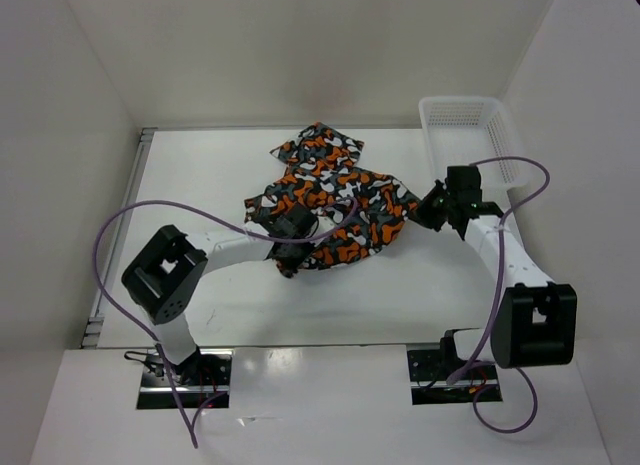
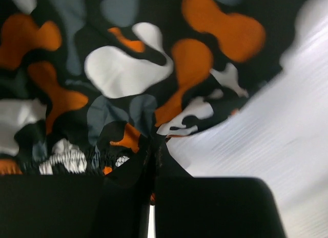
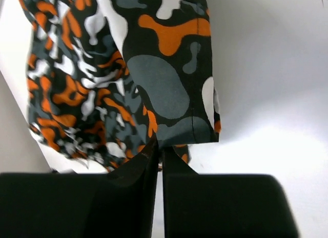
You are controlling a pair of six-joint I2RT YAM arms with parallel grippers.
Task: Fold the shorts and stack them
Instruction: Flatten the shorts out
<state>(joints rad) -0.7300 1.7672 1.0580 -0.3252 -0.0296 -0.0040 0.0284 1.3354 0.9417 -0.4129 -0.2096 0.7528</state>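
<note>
Shorts point(image 1: 330, 197), one pair, camouflage print in orange, white, black and grey-teal.

- Left jaws: closed on the cloth edge, just beside a gathered, elastic-looking strip, probably the waistband. Print fills the left wrist view right up to them.
- Right jaws: closed on a stitched hem at a corner of the garment, likely a leg opening. The panel runs away from them fairly smooth.
- Reason for the holds, as judged: two opposite edges are pinched so the pair can be drawn apart and spread flat before any fold.
- Position: middle of the counter point(image 1: 200, 165), between the left arm point(image 1: 235, 248) and the right arm point(image 1: 495, 240), with one lobe reaching toward the back wall.
- Condition: bunched and rumpled, with no clean crease showing.
- Nearby: a white mesh basket point(image 1: 470, 113) at the far right corner, apart from the cloth.
- Progress, as judged: early, at the spreading stage, with folding and stacking not yet done.
</note>
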